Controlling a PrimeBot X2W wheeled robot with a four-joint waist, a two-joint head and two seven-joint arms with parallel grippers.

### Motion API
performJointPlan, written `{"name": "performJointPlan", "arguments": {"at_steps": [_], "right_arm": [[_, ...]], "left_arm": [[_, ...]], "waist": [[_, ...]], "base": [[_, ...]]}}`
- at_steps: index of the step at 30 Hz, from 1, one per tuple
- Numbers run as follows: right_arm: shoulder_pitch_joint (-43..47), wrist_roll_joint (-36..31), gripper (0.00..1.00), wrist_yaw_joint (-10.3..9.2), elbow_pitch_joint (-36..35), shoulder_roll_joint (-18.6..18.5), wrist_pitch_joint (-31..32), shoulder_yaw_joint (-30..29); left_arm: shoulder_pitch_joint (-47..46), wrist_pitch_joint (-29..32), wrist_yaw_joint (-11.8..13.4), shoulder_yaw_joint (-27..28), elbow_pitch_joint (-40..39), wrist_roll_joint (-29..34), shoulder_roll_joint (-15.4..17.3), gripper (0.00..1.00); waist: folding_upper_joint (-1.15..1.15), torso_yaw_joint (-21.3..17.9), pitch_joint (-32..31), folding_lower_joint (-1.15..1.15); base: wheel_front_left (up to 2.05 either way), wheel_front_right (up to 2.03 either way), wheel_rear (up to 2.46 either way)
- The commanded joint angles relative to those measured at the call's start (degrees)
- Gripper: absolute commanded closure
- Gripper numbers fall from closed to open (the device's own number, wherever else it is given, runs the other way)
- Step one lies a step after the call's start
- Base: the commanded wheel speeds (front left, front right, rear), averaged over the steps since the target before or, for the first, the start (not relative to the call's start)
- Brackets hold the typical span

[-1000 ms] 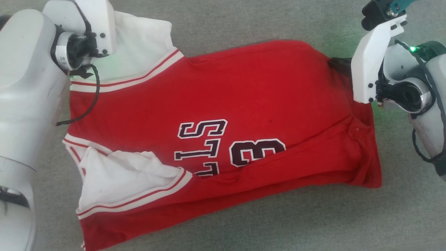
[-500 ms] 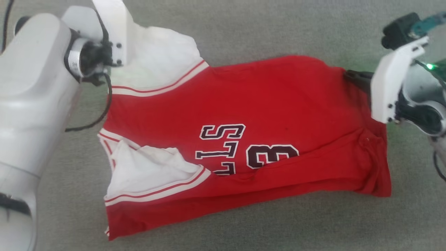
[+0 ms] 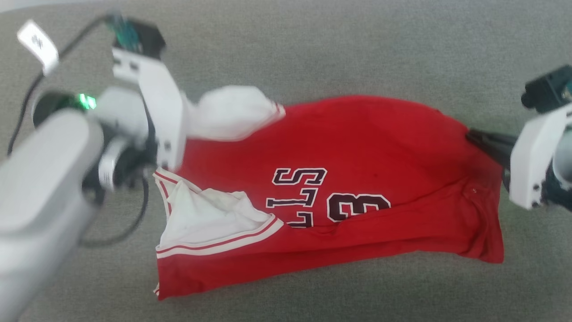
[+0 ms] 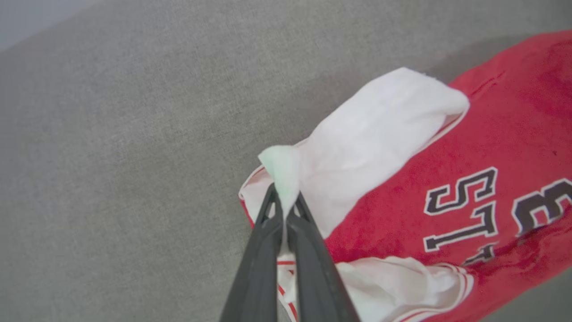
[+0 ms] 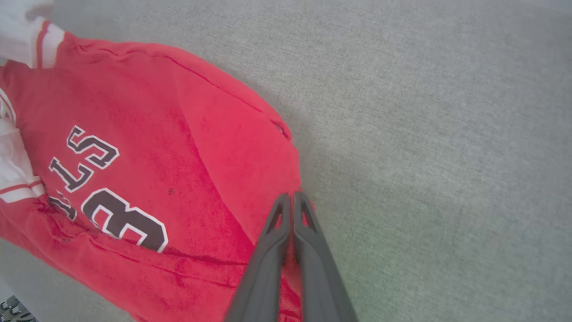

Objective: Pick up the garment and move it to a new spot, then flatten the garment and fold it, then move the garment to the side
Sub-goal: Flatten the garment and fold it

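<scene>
Red knit, one item: the garment (image 3: pixel 357 147), spread sideways on a grey woven surface (image 3: pixel 357 44) and stretched between my two sets of jaws.

Item 1. My left gripper (image 4: pixel 282 197): jaws pressed together on a pinch of white sleeve fabric (image 4: pixel 371 134). A small tuft of it stands up just past my fingertips. The rest of that sleeve billows away beyond and to one side of the jaws, raised off the surface. The red body starts just behind the sleeve.

Item 2. My right gripper (image 5: pixel 292 199): jaws together, clamped on the red edge at the garment's opposite end. Bare grey surface lies on one side of these jaws and the red body runs off on the other. The cloth next to the grip is drawn up into a soft ridge.

Item 3. Markings: black white-outlined letters (image 3: pixel 299 176) and a numeral 3 (image 3: pixel 357 206), lying about midway between the two grips and partly tucked under a fold of red cloth.

Item 4. Second white sleeve (image 3: pixel 205 219), edged in red-and-white striped trim (image 3: pixel 223 241). It lies crumpled flat near my left jaws and neither gripper holds it.

Item 5. Nearest long edge of the garment: resting on the surface, rumpled, well apart from both grips.
</scene>
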Motion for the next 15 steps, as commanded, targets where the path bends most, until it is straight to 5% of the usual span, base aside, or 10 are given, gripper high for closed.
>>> {"name": "performJointPlan", "arguments": {"at_steps": [1,10,15], "right_arm": [[2.2,0.4,1.00,0.00,-1.2,-0.4,0.3,-1.1],[13.2,0.2,1.00,0.00,-5.3,-0.5,1.1,-8.6],[18.6,-1.2,1.00,0.00,-4.2,2.1,2.6,-11.7]], "left_arm": [[2.8,0.8,1.9,-0.1,-3.7,-0.7,1.3,1.00],[15.6,2.5,10.9,0.5,-19.5,-2.1,8.4,1.00],[22.7,0.5,12.5,0.3,-20.8,-4.4,9.3,1.00]], "waist": [[0.00,0.2,-0.4,0.00],[0.00,0.8,-1.4,0.00],[0.00,1.0,-2.1,0.00]], "base": [[0.00,0.00,0.00],[0.00,0.00,0.00],[0.00,0.00,0.00]]}}
